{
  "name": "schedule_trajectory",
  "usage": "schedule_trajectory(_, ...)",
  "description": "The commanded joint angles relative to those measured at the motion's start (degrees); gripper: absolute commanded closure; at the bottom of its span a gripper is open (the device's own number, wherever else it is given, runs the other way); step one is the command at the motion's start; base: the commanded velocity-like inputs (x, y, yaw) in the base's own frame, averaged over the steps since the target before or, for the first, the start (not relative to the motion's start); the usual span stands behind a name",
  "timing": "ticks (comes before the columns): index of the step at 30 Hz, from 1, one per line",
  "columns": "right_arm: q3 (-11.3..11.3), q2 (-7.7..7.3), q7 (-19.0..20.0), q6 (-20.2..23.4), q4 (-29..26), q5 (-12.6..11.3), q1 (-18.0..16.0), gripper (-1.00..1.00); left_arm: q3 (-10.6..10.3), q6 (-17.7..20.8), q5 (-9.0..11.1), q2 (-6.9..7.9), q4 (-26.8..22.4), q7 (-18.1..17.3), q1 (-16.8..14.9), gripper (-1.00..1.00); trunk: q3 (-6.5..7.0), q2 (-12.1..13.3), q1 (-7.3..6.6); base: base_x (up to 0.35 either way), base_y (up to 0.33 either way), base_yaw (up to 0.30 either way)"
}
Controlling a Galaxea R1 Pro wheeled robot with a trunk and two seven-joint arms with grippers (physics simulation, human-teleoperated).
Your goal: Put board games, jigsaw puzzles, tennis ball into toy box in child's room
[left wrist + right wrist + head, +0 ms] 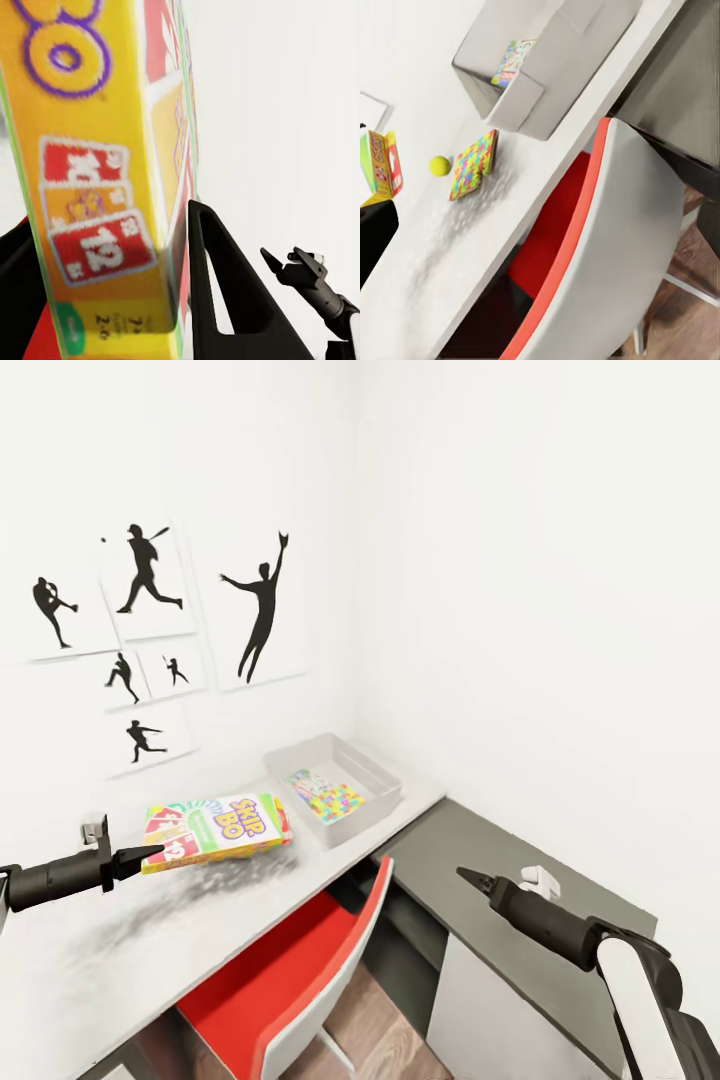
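Skip-Bo game box (pixel 217 830), orange-yellow with a green edge and red number cards printed on it, hangs above the white tabletop (pixel 120 950) at the left, clamped at its near-left corner in the left hand (pixel 135 857). The left wrist view adds what the head view lacks: the box (pixel 97 187) seen edge-on between two dark fingers (pixel 225 300), pinched tight, with the right hand (pixel 289 262) far off beyond it. The right wrist view brings in a small yellow-green tennis ball (pixel 439 166) and a mosaic jigsaw puzzle (pixel 474 164) lying just beside each other on the tabletop (pixel 427 247), below the held box (pixel 382 165), things the box hides from the head camera.

The left arm reaches in nearly level from the left edge. The right arm stretches forward from the near right over the dark-grey cabinet (pixel 520 860), its hand (pixel 475 879) open with the fingers spread apart.

Farther right, the light-grey toy box (pixel 380 785) sits at the tabletop's far end by the corner, a second mosaic puzzle (pixel 327 796) lying flat inside. A red-and-white chair (pixel 300 990) is tucked under the tabletop's near edge. Black silhouette sports pictures (pixel 260 610) hang on the wall behind.
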Motion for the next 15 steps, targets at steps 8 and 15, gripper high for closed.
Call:
schedule_trajectory(8,-0.3,0.04,0.6,0.3,0.0,0.5,-0.1,-1.00,0.2,0.6,-0.4,-0.02,0.0,-0.6,-0.1,1.00,-0.31,-0.1,0.04,0.157,0.036,-0.269)
schedule_trajectory(15,-0.2,0.06,0.6,-1.1,0.0,0.5,0.0,-1.00,0.2,0.5,-0.4,-0.02,0.0,-0.6,0.0,1.00,-0.51,-0.1,0.04,0.125,0.003,-0.256)
